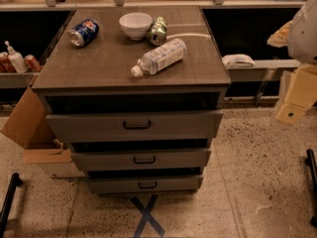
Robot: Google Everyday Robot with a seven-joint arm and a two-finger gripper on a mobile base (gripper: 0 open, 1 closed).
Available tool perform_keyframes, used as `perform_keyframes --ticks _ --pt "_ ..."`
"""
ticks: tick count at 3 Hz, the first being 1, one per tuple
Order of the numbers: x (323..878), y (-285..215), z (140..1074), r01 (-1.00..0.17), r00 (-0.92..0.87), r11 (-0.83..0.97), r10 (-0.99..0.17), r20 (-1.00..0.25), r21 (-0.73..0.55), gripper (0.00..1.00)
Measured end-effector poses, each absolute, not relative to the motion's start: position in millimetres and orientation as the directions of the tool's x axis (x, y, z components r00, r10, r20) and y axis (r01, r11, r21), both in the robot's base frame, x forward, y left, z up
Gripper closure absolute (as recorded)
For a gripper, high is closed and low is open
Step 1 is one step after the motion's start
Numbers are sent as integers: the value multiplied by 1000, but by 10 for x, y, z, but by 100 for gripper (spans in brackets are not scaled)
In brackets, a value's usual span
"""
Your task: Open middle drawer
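Nearest to us, a blue tape X [146, 216] marks the speckled floor in front of the desk's front edge, with bare floor on both sides of it. A dark bar [8, 202] stands low on the left and another [311, 175] on the right.

Below the front edge sit three drawer fronts. Lowest is the narrow bottom drawer [111, 185], then the middle drawer [106, 159] with its small black handle [144, 159], then the tall top drawer [89, 126]. A dark gap shows above each.

By the front left corner leans an open cardboard box [24, 122]. Beyond the front right corner hangs the gripper [296, 100], off the right edge and well apart from the drawers. It is wide open.

On the desk top [84, 68], a clear bottle [159, 57] lies on its side; its label print is unreadable. Farther back are a blue can [83, 32] with red and white markings, a white bowl [135, 25] and a green can [158, 30] just beside it.
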State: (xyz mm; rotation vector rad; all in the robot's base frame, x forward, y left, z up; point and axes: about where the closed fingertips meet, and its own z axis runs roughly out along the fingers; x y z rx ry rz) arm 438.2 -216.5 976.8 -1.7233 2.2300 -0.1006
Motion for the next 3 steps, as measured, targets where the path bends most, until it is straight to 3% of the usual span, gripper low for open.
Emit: perform_keyframes --ticks 2,3 --pt "4364 -2134 9541 -944 -171 232 -952 -254 -235 0" --pt "4275 -2029 9035 -965 -79 160 -933 -350 -207 0"
